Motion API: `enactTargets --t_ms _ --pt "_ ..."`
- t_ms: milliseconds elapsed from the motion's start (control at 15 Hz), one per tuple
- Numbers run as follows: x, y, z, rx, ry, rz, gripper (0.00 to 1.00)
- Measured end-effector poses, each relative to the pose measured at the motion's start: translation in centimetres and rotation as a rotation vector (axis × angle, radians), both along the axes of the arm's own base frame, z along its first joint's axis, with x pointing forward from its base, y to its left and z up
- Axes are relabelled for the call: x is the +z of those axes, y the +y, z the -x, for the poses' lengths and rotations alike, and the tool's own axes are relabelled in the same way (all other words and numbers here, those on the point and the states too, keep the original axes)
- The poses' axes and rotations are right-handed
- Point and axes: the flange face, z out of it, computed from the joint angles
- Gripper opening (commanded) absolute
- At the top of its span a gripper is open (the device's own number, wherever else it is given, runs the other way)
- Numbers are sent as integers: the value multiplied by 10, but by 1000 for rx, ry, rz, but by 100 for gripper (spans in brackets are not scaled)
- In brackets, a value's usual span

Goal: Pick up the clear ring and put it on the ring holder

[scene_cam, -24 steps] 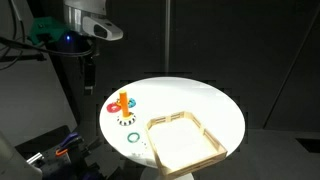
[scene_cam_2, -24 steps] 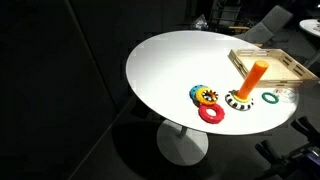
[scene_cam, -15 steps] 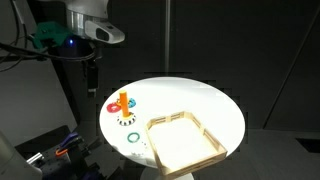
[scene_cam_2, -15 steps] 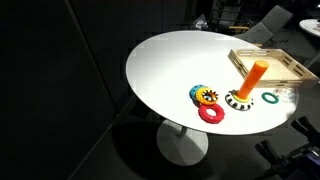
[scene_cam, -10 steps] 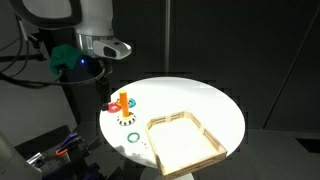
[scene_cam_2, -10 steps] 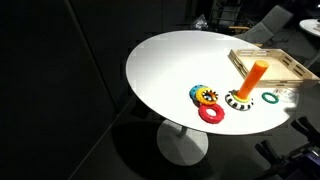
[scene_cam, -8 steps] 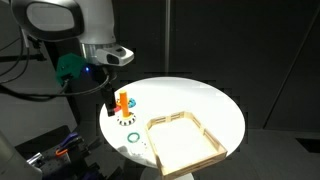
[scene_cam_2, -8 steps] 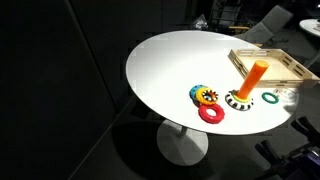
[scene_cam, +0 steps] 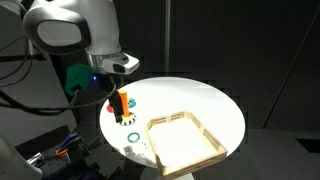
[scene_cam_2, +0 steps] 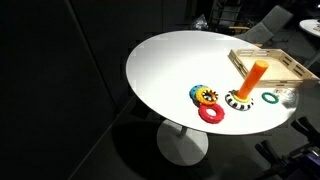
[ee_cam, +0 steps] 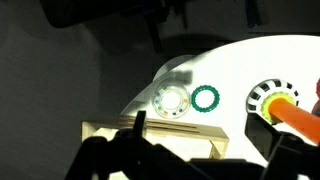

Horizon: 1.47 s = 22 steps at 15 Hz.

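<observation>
The clear ring (ee_cam: pixel 171 101) lies flat on the white round table (scene_cam: pixel 190 100), with coloured beads inside it. A green ring (ee_cam: pixel 206 98) lies beside it and also shows in both exterior views (scene_cam: pixel 131 137) (scene_cam_2: pixel 270 97). The ring holder (scene_cam: pixel 122 101), an orange peg on a round base, stands near the table edge; it shows in an exterior view (scene_cam_2: pixel 255 80) and in the wrist view (ee_cam: pixel 285 108). My gripper (scene_cam: pixel 113 106) hangs high above the table edge near the clear ring. In the wrist view its dark fingers (ee_cam: pixel 205 150) stand apart and hold nothing.
A shallow pale wooden tray (scene_cam: pixel 213 140) (scene_cam_2: pixel 285 70) (ee_cam: pixel 190 133) sits on the table next to the rings. A red ring (scene_cam_2: pixel 211 113) and a yellow and blue ring (scene_cam_2: pixel 204 95) lie near the ring holder. The surroundings are dark.
The arm has swung down and over toward the table, bringing my gripper lower, but still high above the table edge near the clear ring. The rings, holder and tray have not moved.
</observation>
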Motion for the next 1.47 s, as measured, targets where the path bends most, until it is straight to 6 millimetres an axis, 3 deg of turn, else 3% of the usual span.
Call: enactTargets --t_ms 533,1467 --pt "-23 -5 -12 -26 -1 -8 100" --pt "-128 -21 -66 -58 94 5 100"
